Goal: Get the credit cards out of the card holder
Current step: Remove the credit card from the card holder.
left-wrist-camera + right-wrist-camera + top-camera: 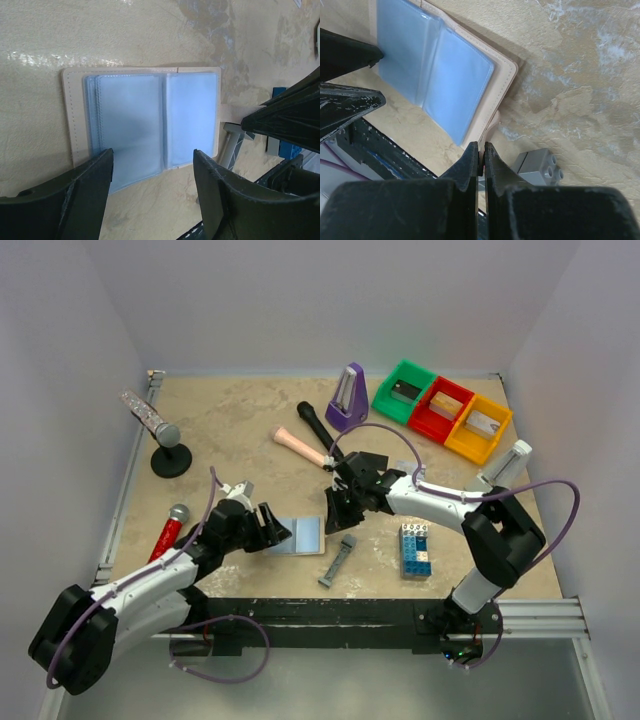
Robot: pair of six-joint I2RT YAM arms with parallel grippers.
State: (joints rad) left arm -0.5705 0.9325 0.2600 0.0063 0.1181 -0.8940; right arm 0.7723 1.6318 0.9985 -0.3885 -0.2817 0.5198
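The card holder (300,535) lies open and flat on the table near the front edge, its light-blue sleeves (140,115) facing up inside a pale stitched border (505,75). No credit cards show; whatever is in the sleeves is hidden. My left gripper (274,530) hovers open at the holder's left side, and its fingers (90,180) straddle the sleeves' near edge without touching them. My right gripper (334,520) is shut at the holder's right edge. Its fingertips (481,147) pinch the pale closure tab (492,125) that sticks out from the border.
A narrow grey studded bar (338,560) lies just right of the holder, and a blue-and-white brick stack (415,548) beyond it. A red microphone (168,530) lies at the left. A purple metronome (347,398) and green, red and yellow bins (440,410) stand at the back.
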